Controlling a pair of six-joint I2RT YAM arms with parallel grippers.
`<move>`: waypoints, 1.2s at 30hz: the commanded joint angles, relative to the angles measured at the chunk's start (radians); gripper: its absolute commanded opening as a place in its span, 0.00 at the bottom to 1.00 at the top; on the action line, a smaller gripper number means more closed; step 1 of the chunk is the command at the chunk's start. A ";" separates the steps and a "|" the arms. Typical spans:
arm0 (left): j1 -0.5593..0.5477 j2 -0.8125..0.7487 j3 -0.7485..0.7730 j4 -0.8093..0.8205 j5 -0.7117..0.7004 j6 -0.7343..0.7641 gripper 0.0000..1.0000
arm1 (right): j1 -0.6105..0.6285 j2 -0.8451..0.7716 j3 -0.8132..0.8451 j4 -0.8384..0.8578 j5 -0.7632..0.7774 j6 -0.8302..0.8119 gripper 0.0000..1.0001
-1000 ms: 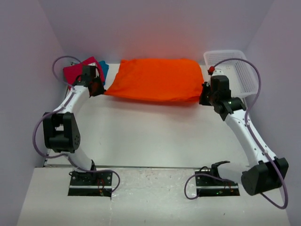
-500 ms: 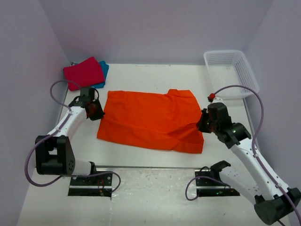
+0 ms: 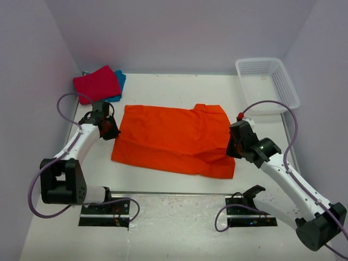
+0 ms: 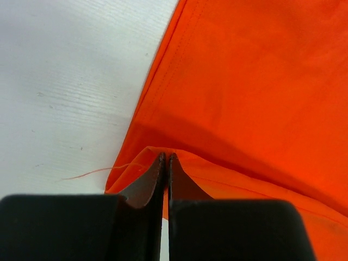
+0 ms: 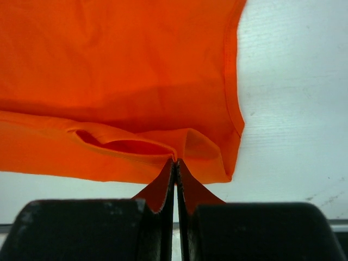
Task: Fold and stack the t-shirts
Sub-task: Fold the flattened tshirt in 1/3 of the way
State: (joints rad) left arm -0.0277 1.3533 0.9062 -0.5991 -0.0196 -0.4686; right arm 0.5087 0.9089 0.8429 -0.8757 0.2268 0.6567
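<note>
The orange t-shirt (image 3: 174, 138) lies spread across the middle of the table, its near half doubled in a loose fold. My left gripper (image 3: 112, 129) is shut on its left edge; in the left wrist view the jaws (image 4: 166, 157) pinch a raised ridge of orange cloth (image 4: 261, 81). My right gripper (image 3: 232, 148) is shut on the shirt's right edge, and the right wrist view shows the jaws (image 5: 175, 161) closed on a puckered fold of the cloth (image 5: 119, 60). The red t-shirt (image 3: 97, 83) lies folded at the back left on the teal t-shirt (image 3: 120, 80).
A white lattice basket (image 3: 269, 81) stands at the back right corner. Bare white table (image 3: 163, 89) shows behind the orange shirt and along the near edge (image 3: 163, 182). Purple walls close in the back and both sides.
Both arms have pulled the orange shirt from the back of the table towards the near side and laid it down. In the last half second both arms shifted slightly.
</note>
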 commanded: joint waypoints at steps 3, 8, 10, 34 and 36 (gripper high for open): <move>0.000 0.064 0.043 0.002 -0.023 0.016 0.00 | 0.002 0.064 0.035 -0.034 0.098 0.046 0.00; 0.000 0.113 0.051 0.010 -0.026 0.018 0.00 | 0.004 0.125 0.036 -0.020 0.112 0.046 0.00; 0.000 0.139 0.059 0.009 -0.022 0.021 0.00 | 0.004 0.157 0.039 -0.008 0.109 0.043 0.00; -0.096 -0.032 0.123 -0.085 -0.372 -0.094 0.66 | -0.042 0.471 0.120 0.095 0.167 -0.003 0.12; -0.127 -0.043 0.134 -0.100 -0.329 -0.097 0.66 | -0.055 0.496 0.137 0.101 0.181 -0.006 0.31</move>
State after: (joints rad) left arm -0.1181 1.3521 0.9913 -0.6716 -0.3012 -0.5346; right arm 0.4709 1.3750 0.9287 -0.8112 0.3538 0.6609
